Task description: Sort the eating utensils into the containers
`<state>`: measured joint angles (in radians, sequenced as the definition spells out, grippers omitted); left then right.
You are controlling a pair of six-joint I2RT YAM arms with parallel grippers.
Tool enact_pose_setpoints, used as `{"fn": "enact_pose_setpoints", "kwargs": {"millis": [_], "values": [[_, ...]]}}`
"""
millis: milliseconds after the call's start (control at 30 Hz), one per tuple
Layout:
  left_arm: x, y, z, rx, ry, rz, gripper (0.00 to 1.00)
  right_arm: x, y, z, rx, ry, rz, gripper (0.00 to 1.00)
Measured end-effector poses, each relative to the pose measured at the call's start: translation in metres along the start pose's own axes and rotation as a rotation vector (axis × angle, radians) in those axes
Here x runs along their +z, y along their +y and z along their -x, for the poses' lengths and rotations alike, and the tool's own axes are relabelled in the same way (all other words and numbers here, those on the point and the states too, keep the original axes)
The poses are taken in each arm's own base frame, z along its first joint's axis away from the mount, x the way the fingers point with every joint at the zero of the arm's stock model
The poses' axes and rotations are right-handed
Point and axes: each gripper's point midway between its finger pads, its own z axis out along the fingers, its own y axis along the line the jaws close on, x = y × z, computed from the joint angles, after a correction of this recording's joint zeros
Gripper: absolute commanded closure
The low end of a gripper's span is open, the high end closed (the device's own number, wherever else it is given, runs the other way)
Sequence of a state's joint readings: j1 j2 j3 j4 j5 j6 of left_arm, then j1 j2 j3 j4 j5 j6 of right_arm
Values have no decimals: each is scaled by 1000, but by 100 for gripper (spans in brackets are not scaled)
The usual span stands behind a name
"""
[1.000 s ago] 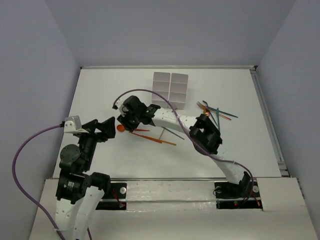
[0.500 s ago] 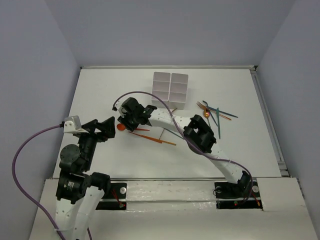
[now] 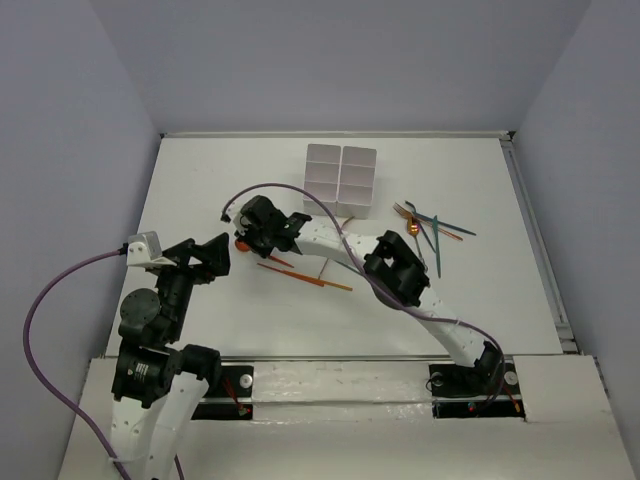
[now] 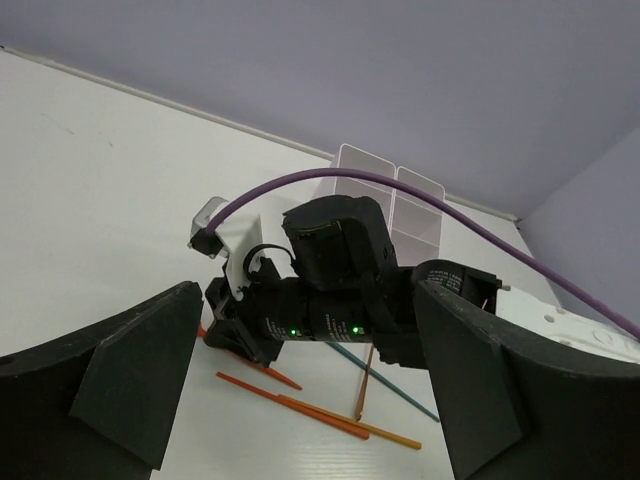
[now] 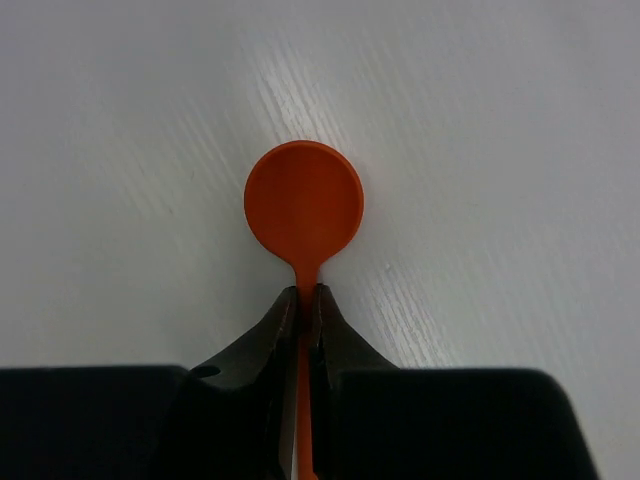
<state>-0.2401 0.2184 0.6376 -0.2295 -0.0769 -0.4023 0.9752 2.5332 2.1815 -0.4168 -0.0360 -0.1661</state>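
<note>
The right gripper [image 5: 303,300] is clamped on the handle of the orange spoon [image 5: 303,205], just below its bowl, left of centre in the top view. The left gripper [image 3: 213,256] sits just beside it at lower left, its fingers spread wide. The white 8-compartment box [image 3: 341,178] stands above centre, and loose orange sticks [image 3: 312,280] lie below it.

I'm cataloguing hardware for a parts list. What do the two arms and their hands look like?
The left arm and right arm have white shells and black joints; a purple cable trails from each wrist. Both hands are black: the left hand has broad wedge fingers, the right hand slim tapered ones. Two green lights glow on the right wrist.
</note>
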Motion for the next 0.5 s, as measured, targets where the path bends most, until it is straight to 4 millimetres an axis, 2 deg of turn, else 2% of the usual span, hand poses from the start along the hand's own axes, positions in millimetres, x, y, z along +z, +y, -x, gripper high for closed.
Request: {"fn": "enact_pose_setpoints", "kwargs": {"millis": [200, 267, 333, 433, 500], "values": [[0, 1, 0, 0, -1, 3, 1, 2, -11, 6, -12, -90, -50, 93], [0, 1, 0, -1, -2, 3, 1, -1, -23, 6, 1, -122, -73, 93], [0, 0, 0, -1, -1, 3, 1, -10, -42, 10, 25, -166, -105, 93], [0, 0, 0, -1, -1, 3, 1, -32, -77, 30, 68, -258, -164, 93], [0, 0, 0, -1, -1, 3, 1, -58, -107, 55, 105, -358, -220, 93]]}}
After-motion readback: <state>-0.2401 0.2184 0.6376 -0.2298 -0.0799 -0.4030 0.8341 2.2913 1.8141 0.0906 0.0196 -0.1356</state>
